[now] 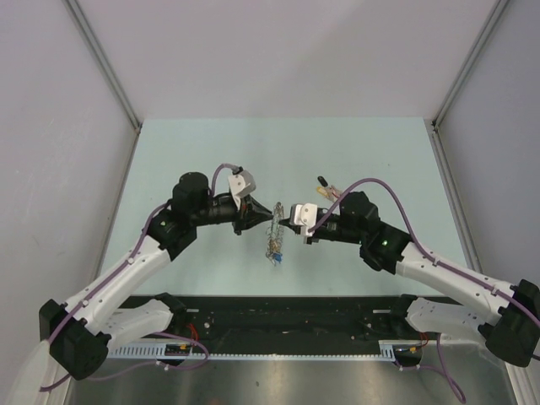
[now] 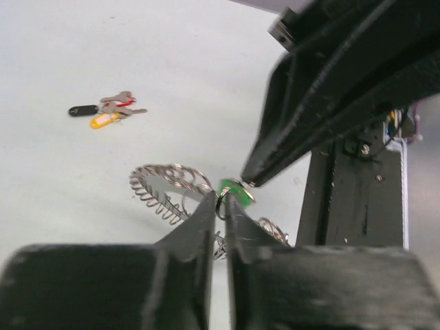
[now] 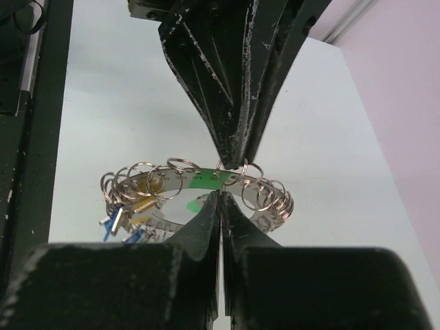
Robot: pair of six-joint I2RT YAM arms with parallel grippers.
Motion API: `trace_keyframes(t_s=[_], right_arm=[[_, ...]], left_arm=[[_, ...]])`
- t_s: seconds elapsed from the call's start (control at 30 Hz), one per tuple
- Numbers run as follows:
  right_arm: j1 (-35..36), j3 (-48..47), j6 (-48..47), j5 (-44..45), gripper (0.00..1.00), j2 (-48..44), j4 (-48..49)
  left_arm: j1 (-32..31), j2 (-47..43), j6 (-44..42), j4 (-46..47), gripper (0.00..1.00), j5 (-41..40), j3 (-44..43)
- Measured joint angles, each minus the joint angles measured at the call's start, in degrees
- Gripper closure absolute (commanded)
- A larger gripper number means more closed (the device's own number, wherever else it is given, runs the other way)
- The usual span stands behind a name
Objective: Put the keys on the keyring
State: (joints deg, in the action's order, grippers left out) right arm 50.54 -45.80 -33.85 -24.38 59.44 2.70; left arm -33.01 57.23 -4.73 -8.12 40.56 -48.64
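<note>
The keyring (image 1: 273,229) is held on edge above the table between both grippers. It shows as a grey ring fringed with small silvery split rings in the right wrist view (image 3: 172,177) and the left wrist view (image 2: 165,180). My left gripper (image 1: 265,215) is shut on one small split ring (image 2: 221,204) at its rim. My right gripper (image 1: 286,221) is shut, and a green-headed key (image 2: 232,188) sits at its tips, touching that split ring. Blue-headed keys (image 3: 113,221) hang from the keyring's low side (image 1: 275,253).
A loose bunch of keys with black, yellow and red tags (image 1: 325,187) lies on the table (image 2: 106,110), just beyond the right wrist. The pale green table (image 1: 278,152) has grey walls on three sides. A black rail (image 1: 287,316) runs along the near edge.
</note>
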Motion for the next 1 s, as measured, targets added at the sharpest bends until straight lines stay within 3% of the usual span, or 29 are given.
trace_keyframes(t_s=[0.03,0.13,0.5,0.6,0.83,1.0], right_arm=[[0.0,0.0,0.39,0.0,1.0,0.13,0.09],[0.0,0.0,1.75,0.26,1.0,0.22,-0.61],[-0.44,-3.93,2.75,3.26,1.0,5.62,-1.6],[-1.51,-7.65,2.73,4.09,1.0,10.82,-0.87],[-4.31,-17.9,2.86,6.1,1.0,24.68,4.15],[-6.05,-19.61,5.53,7.06,1.0,29.05,8.46]], left_arm=[[0.02,0.0,0.11,0.15,0.68,-0.63,0.02],[0.59,-0.33,0.68,1.49,0.53,-3.76,0.02],[0.96,-11.34,0.46,1.57,0.07,-18.29,1.79],[1.18,-15.32,0.09,1.2,0.0,-23.34,3.43],[1.84,-26.56,0.39,0.57,0.0,-38.34,10.6],[2.21,-33.83,1.86,-1.01,0.0,-48.96,13.9]])
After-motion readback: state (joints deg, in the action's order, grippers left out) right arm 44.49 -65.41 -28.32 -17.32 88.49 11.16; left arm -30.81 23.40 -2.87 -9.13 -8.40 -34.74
